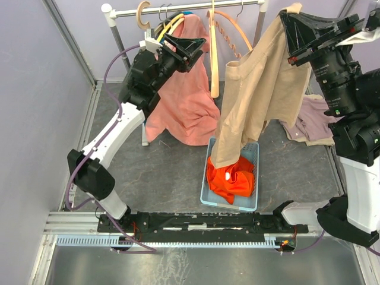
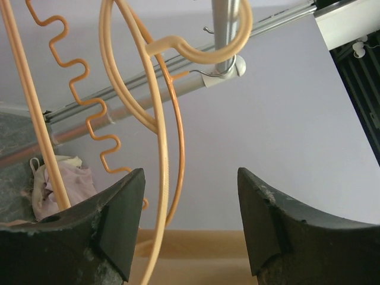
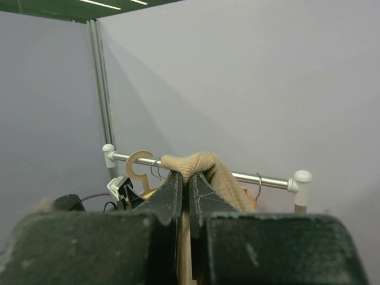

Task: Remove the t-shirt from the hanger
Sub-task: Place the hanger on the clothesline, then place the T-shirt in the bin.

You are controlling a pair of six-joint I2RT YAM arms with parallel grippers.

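The tan t-shirt hangs from my right gripper, which is shut on a bunch of its fabric high at the right end of the rail. Its lower hem reaches down to the basket. In the right wrist view the tan t-shirt bulges above my right gripper. A bare cream hanger hangs from the rail. My left gripper is open just left of it. In the left wrist view the cream hanger shows in the gap of my left gripper, near the left finger.
A salmon shirt hangs on the rack behind my left arm. An orange hanger and wire hooks share the rail. A light blue basket holds orange clothes. Lilac garments lie on the table at the right.
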